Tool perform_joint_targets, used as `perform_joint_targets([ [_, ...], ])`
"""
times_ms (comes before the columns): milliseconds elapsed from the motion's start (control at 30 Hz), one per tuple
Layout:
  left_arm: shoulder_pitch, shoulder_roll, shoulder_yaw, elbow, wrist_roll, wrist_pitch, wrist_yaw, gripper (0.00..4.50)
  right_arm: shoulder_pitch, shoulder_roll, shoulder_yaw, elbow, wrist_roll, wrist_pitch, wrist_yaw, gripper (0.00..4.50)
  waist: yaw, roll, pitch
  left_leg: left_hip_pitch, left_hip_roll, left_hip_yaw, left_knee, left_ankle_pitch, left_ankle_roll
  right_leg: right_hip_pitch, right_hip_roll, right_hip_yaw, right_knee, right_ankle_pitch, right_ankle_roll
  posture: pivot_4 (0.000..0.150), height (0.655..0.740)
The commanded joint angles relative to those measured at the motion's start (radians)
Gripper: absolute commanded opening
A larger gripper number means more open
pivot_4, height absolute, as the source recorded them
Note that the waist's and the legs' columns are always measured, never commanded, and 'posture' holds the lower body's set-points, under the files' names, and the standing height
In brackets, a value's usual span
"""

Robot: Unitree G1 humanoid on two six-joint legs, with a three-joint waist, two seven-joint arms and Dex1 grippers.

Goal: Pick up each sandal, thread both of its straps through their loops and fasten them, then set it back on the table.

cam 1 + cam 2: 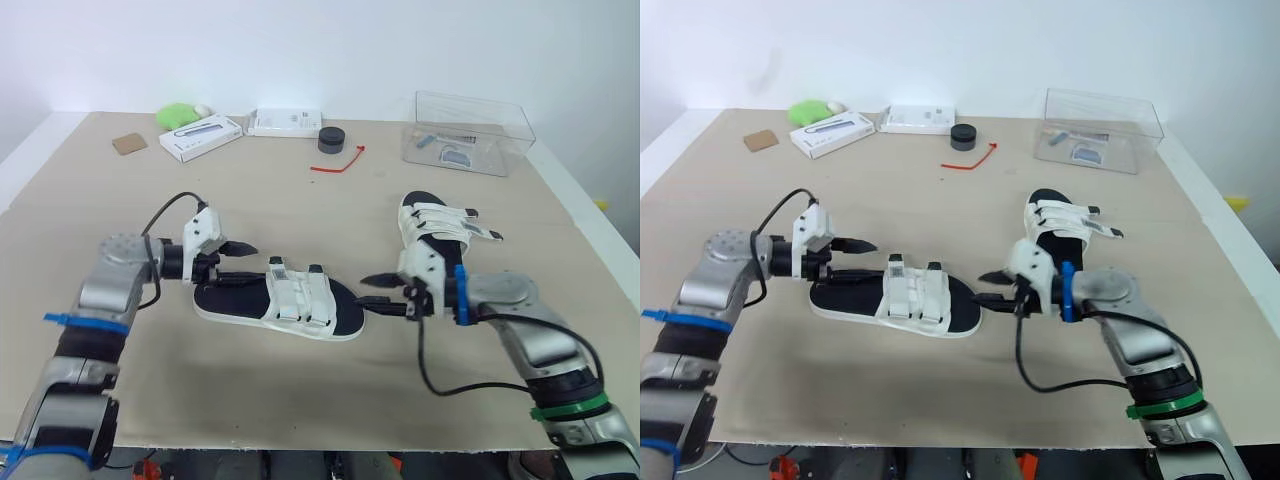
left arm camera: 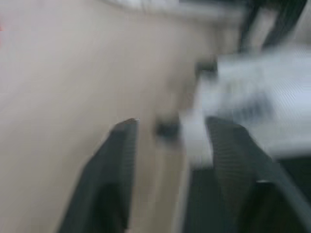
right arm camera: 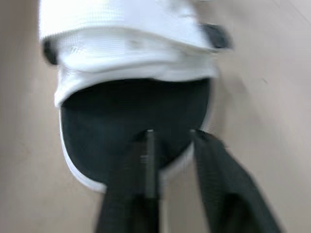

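Now, from the head camera: two black-soled sandals with white straps lie on the table [image 1: 300,390]. The near sandal [image 1: 280,300] lies flat between the two grippers. The second sandal [image 1: 437,228] lies beyond it, toward the robot's right. Farther behind the near sandal stand two white boxes [image 1: 201,137], one black puck [image 1: 331,139], one red tie [image 1: 338,163] and one clear plastic box [image 1: 470,130]. That box holds a few blue and white items too small to name. The left gripper [image 1: 253,264] sits at the near sandal's end on the robot's left, fingers apart. The right gripper [image 1: 363,291] sits at the opposite end, fingers also apart.

Left wrist camera: two fingers [image 2: 121,165] spread wide, a blurred white strap beyond them.

Right wrist camera: one finger [image 3: 148,160] lies over the near sandal's black footbed, the other just off the sole's rim, a gap between.
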Motion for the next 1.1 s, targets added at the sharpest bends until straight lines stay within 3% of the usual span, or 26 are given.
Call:
perform_joint_targets([
  [33,0.068,0.016,0.018,-0.133,0.004,-0.113,0.04,4.09,-0.009,-0.009,-0.176,-0.099,0.204,0.111,-0.004,3.07,0.004,0.002,0.001,0.0,0.0,0.0,0.0,0.0,0.0,0.0,0.0,0.0,0.0,0.0,0.0,0.15,0.74],
  [67,0.077,0.018,0.016,-0.139,0.007,-0.133,0.046,4.46,-0.012,-0.011,-0.195,-0.106,0.231,0.134,-0.006,3.49,0.007,0.001,0.001,0.0,0.0,0.0,0.0,0.0,0.0,0.0,0.0,0.0,0.0,0.0,0.0,0.15,0.74],
  [133,0.087,0.02,0.009,-0.126,0.04,-0.236,0.071,4.5,-0.01,-0.032,-0.215,-0.123,0.264,0.167,0.0,4.28,0.009,0.002,0.001,0.0,0.0,-0.002,0.0,0.0,0.0,0.0,0.001,-0.002,0.0,0.0,0.0,0.15,0.74],
  [167,0.084,0.019,0.004,-0.115,0.052,-0.269,0.08,4.5,-0.006,-0.045,-0.214,-0.127,0.268,0.173,0.007,4.4,0.011,0.001,0.001,0.0,0.0,-0.002,0.0,0.0,0.0,0.0,0.001,-0.002,0.0,0.0,-0.001,0.15,0.74],
  [633,-0.033,-0.142,-0.152,0.064,0.097,-0.343,0.098,4.5,0.019,-0.038,-0.185,-0.117,0.248,0.061,0.019,4.4,0.017,0.002,0.001,-0.005,0.001,-0.002,0.009,-0.002,0.005,0.0,0.007,-0.002,0.001,0.001,0.0,0.15,0.74],
  [733,-0.046,-0.153,-0.157,0.085,0.095,-0.332,0.104,3.63,0.028,-0.036,-0.181,-0.126,0.25,0.06,0.011,4.5,0.017,0.002,0.001,-0.005,0.001,-0.003,0.01,-0.002,0.005,0.001,0.007,-0.002,0.001,0.001,0.0,0.15,0.74],
  [900,-0.046,-0.157,-0.113,0.048,0.073,-0.258,0.168,1.41,0.04,-0.028,-0.18,-0.146,0.259,0.065,-0.01,4.5,0.017,0.002,0.001,-0.005,0.001,-0.003,0.011,-0.002,0.005,0.001,0.007,-0.002,0.001,0.002,0.001,0.15,0.74],
  [1000,-0.047,-0.148,-0.065,0.022,0.1,-0.15,0.309,0.12,0.047,-0.03,-0.183,-0.158,0.256,0.062,-0.02,4.5,0.017,0.002,0.001,-0.005,0.002,-0.003,0.012,-0.002,0.005,0.001,0.008,-0.002,0.002,0.002,0.0,0.15,0.74],
  [1100,-0.089,-0.149,0.032,0.022,0.147,0.012,0.581,0.05,0.046,-0.02,-0.193,-0.166,0.252,0.06,-0.055,4.5,0.016,0.002,0.001,-0.005,0.003,-0.003,0.012,-0.002,0.004,0.0,0.009,-0.002,0.002,0.002,0.0,0.15,0.74],
])
